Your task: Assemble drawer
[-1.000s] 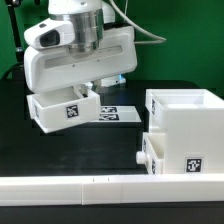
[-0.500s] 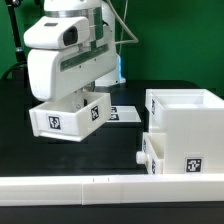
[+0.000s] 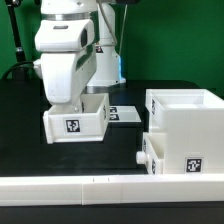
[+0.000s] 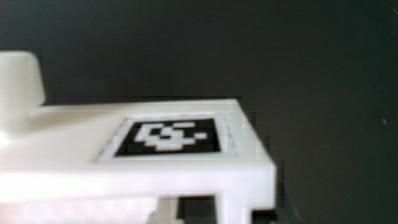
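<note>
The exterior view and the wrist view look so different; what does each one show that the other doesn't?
Only the exterior view shows the tall white plastic housing with a small knobbed tray in its front, the long low white rail, the flat marker board and the robot arm. Only the wrist view shows a close-up of one tag, blurred. Both share the small white open-topped tray held above the black table.

hand fingertips partly hidden behind tray, wrist view blurred

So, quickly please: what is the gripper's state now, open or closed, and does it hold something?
Gripper: its fingers are partly hidden behind the tray's front wall. It appears to hold the small tray, and it is closed.
</note>
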Motion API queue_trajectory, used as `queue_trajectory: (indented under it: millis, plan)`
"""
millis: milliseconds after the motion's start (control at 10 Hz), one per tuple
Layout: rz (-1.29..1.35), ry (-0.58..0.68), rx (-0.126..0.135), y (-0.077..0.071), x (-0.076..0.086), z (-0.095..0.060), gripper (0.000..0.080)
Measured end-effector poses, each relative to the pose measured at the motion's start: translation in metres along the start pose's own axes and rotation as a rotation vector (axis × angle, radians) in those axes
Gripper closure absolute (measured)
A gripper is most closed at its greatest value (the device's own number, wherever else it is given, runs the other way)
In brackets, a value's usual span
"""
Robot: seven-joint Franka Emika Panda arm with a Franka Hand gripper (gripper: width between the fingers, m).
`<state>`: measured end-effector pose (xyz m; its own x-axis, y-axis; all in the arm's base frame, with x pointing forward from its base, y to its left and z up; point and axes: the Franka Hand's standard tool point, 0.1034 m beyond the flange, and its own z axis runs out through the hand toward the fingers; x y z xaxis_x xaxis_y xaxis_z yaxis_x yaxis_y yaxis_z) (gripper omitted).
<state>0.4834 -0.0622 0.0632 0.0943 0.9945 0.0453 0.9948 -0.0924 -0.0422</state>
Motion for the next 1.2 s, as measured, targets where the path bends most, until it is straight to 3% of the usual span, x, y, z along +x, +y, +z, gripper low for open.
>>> queue_trajectory:
  millis: [200, 700, 1200]
  plan:
    - [-0.137, -0.023, -0.021, 0.015, 0.001, -0.002, 0.0757]
    - [-0.124, -0.023, -0.017, 0.014, 0.0, 0.0, 0.0757]
    - [-0.063, -0.015, -0.04, 0.042, 0.033, 0.004, 0.0757]
